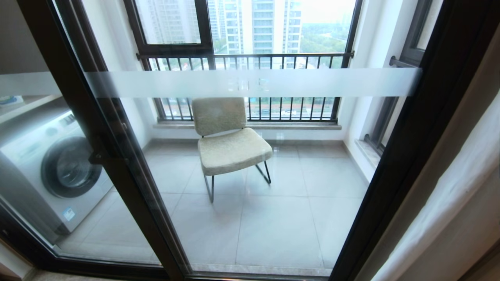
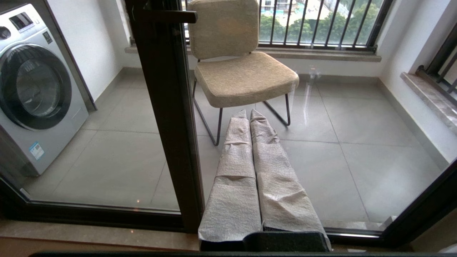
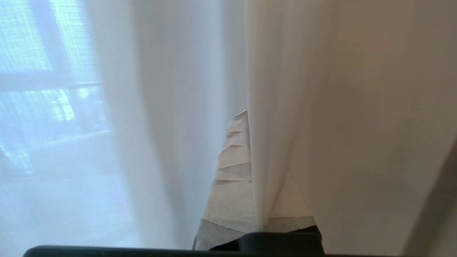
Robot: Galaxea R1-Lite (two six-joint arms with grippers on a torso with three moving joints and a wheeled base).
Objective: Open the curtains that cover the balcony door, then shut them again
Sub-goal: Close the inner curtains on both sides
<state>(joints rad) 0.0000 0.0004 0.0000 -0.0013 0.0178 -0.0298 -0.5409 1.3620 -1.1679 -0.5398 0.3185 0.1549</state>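
Balcony door [image 1: 250,156] uncovered, right hand [image 3: 250,117] clamping curtains [image 3: 285,107], left hand [image 2: 250,116] closed empty.

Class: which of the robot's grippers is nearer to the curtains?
Right. The right gripper is shut on the curtains' fabric; the left gripper, shut, faces the bare balcony door glass.

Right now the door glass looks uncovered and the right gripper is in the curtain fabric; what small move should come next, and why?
Probably draw the right gripper sideways across the balcony door, towing the curtains shut. Its fingers are closed on the fabric edge, and the glass is bare with the drapes bunched at the right. The left gripper hangs idle, shut.
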